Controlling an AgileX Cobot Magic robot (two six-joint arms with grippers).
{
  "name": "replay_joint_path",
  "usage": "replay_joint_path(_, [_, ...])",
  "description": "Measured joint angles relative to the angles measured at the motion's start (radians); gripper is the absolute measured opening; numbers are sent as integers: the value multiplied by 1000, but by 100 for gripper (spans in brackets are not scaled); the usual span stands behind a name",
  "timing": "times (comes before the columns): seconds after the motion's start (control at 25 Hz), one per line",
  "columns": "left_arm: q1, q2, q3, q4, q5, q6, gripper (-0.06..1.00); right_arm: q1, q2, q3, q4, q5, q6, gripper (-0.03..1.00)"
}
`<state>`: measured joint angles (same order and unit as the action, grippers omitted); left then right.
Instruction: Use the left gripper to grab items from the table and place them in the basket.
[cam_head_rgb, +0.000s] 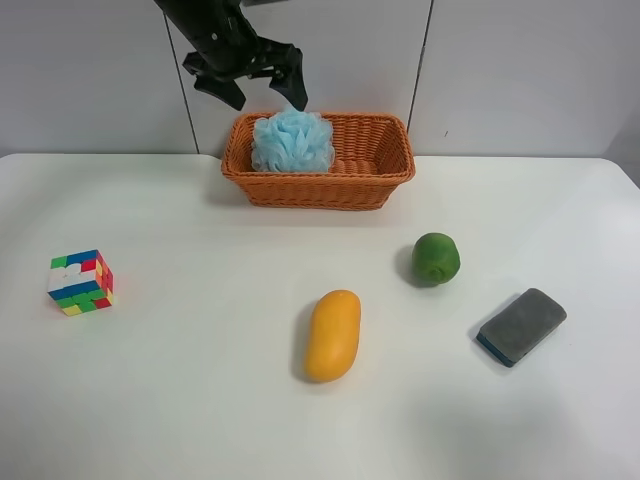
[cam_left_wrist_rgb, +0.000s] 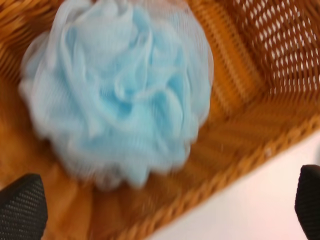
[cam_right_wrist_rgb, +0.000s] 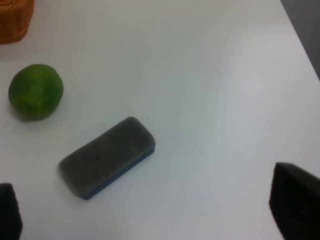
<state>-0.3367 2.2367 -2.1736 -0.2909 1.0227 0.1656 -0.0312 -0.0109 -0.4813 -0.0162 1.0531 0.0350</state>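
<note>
The light-blue bath pouf (cam_head_rgb: 292, 141) lies in the left end of the wicker basket (cam_head_rgb: 380, 170); it fills the left wrist view (cam_left_wrist_rgb: 120, 90) over the basket's weave (cam_left_wrist_rgb: 260, 60). My left gripper (cam_head_rgb: 266, 92) hangs open and empty just above the pouf. On the table (cam_head_rgb: 200, 400) lie the puzzle cube (cam_head_rgb: 80, 282), the mango (cam_head_rgb: 333, 334), the green fruit (cam_head_rgb: 436, 258) and the grey sponge (cam_head_rgb: 521, 325). My right gripper (cam_right_wrist_rgb: 150, 210) is open off to the side, facing the sponge (cam_right_wrist_rgb: 107, 156), with the green fruit (cam_right_wrist_rgb: 35, 91) beside it.
A grey panelled wall (cam_head_rgb: 520, 70) stands behind the basket. The table's right edge (cam_right_wrist_rgb: 300, 40) runs well away from the sponge.
</note>
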Motion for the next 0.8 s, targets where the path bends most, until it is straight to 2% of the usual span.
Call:
replay_joint_path(0.2, [1,-120,0,96,150,-34,99,0,0,0,0,0,0,99])
replay_joint_path(0.4, [23,-234,27,106,182,-23,99,0,0,0,0,0,0,99])
replay_joint_path(0.48, [32,-299,96,98,182,-14,98,0,0,0,0,0,0,99])
replay_joint_path(0.6, [39,-427,279,91,172,-7,98,0,0,0,0,0,0,99])
replay_joint_path(0.8, [40,-704,616,92,32,-3,97,0,0,0,0,0,0,99])
